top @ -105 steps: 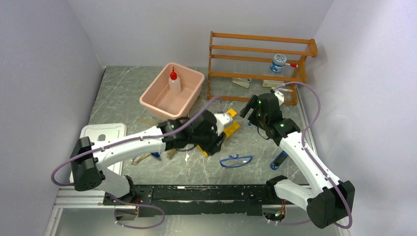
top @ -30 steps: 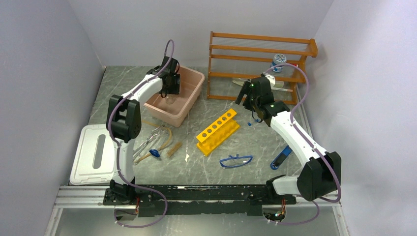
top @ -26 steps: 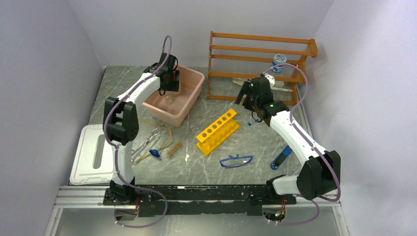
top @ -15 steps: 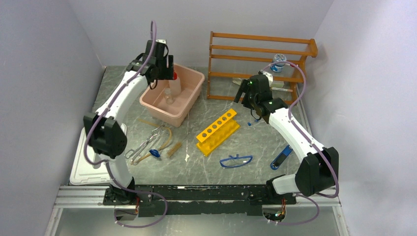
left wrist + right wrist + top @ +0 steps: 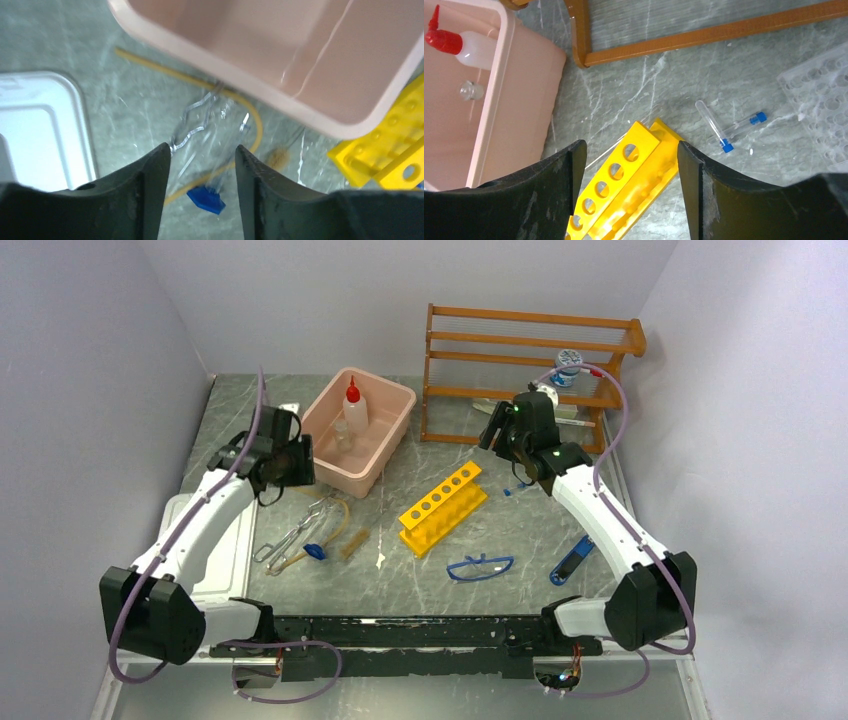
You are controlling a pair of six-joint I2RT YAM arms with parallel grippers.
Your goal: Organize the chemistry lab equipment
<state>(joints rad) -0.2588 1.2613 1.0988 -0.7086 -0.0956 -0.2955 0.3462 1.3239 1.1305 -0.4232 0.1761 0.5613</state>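
The red-capped squeeze bottle (image 5: pixel 353 405) and the tiny clear beaker (image 5: pixel 345 433) stand in the pink tub (image 5: pixel 385 445). The bottle (image 5: pixel 459 42) and the beaker (image 5: pixel 471 90) also show in the right wrist view. My left gripper (image 5: pixel 293 462) is open and empty, above the metal tongs (image 5: pixel 197 122), the tan tubing (image 5: pixel 200 82) and a blue-capped tube (image 5: pixel 206 198). My right gripper (image 5: pixel 503 438) is open and empty over the far end of the yellow holed rack (image 5: pixel 634 175). Two blue-capped tubes (image 5: pixel 715 129) lie beside it. The blue-framed goggles (image 5: pixel 480 566) lie near the front.
The wooden shelf rack (image 5: pixel 530 370) stands at the back right with a jar on it. The white lid (image 5: pixel 215 550) lies at the left under my left arm. A clear well plate (image 5: pixel 819 105) lies right of the tubes. A blue item (image 5: pixel 572 560) lies at the front right.
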